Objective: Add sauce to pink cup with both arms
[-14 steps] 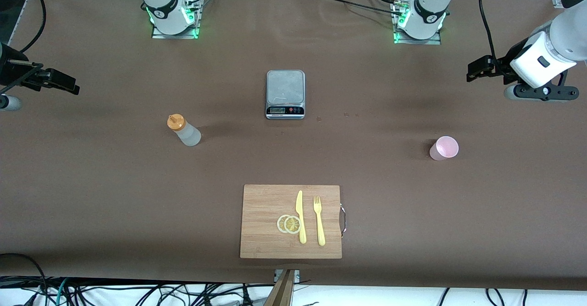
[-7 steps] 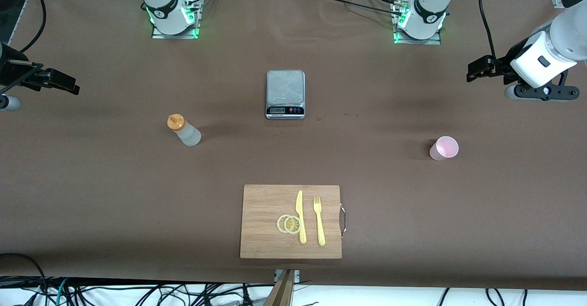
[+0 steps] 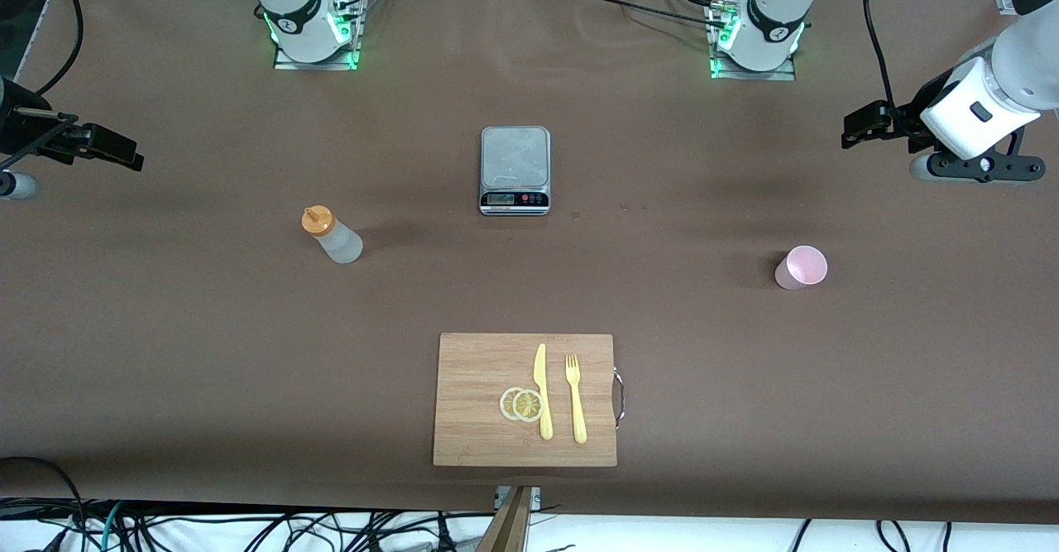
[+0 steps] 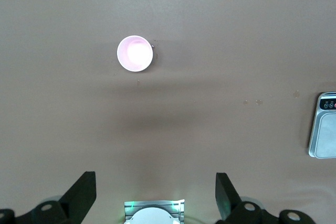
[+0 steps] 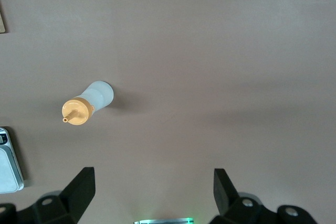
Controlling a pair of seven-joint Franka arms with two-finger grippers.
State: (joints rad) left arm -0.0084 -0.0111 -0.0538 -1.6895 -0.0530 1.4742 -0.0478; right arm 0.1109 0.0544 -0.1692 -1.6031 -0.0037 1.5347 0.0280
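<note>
Nothing moved; left gripper, right gripper fingers spread, empty, above brown table.

I see the pink cup standing upright and empty on the counter toward the left arm's end, mouth up. The sauce bottle, translucent whitish with an orange nozzle cap, stands upright toward the right arm's end, well apart from the cup.
</note>
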